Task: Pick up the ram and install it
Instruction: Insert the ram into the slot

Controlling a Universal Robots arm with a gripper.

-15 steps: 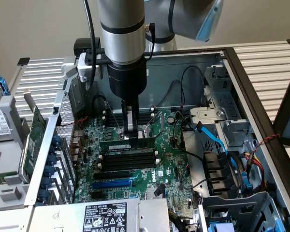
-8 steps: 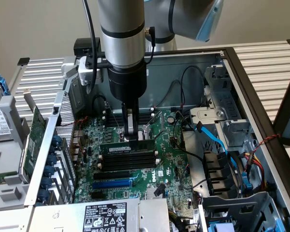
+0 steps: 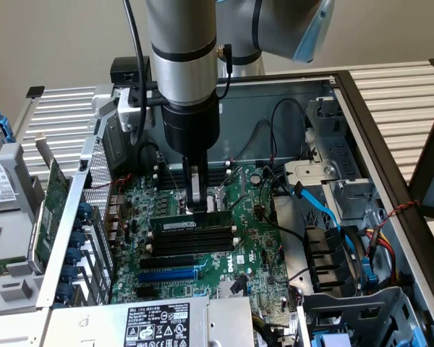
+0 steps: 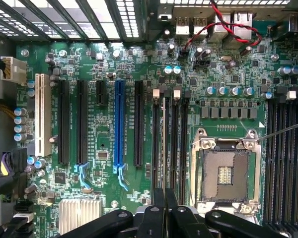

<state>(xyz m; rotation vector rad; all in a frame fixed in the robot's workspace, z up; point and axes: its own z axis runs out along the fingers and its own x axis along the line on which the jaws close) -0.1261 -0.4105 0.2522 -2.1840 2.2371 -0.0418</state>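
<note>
Evidently the step in hand is seating. In the exterior view, the gripper reaches straight down into the open computer case, its tips at the top edge of the ram, which stands in the first of the black memory slots on the motherboard. Doing this well means keeping the stick upright and pressing evenly so both end latches close. Whether they have closed is hard to make out.

In the wrist view, the fingers sit nearly together, clamped on the ram, seen edge-on beside the CPU socket. Its notch and contact edge are hidden.
</note>
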